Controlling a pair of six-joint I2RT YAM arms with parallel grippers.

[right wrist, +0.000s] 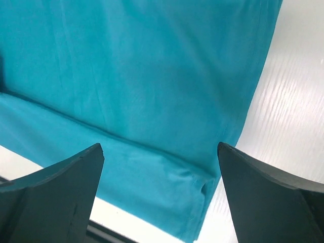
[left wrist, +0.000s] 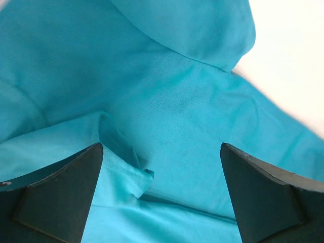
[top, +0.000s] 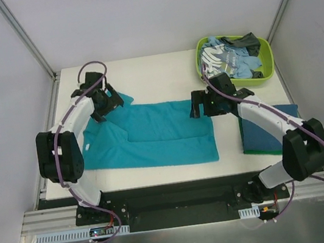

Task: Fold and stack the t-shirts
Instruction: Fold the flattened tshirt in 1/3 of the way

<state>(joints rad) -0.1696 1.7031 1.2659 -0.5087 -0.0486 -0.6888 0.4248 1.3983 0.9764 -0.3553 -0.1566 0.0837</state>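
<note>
Left gripper (left wrist: pixel 161 148) spread, empty, over sleeve end | right gripper (right wrist: pixel 159 147) spread, empty, over hem end | plain bright teal cloth t-shirt (top: pixel 152 138) mid-table | step: lengthwise fold, part done | next: pinch both ends, fold again

Bright, even light; wrist views slightly soft.

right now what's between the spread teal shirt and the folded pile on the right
A bare strip of white table, seen in the top view between the teal t-shirt and the folded pile.
</note>
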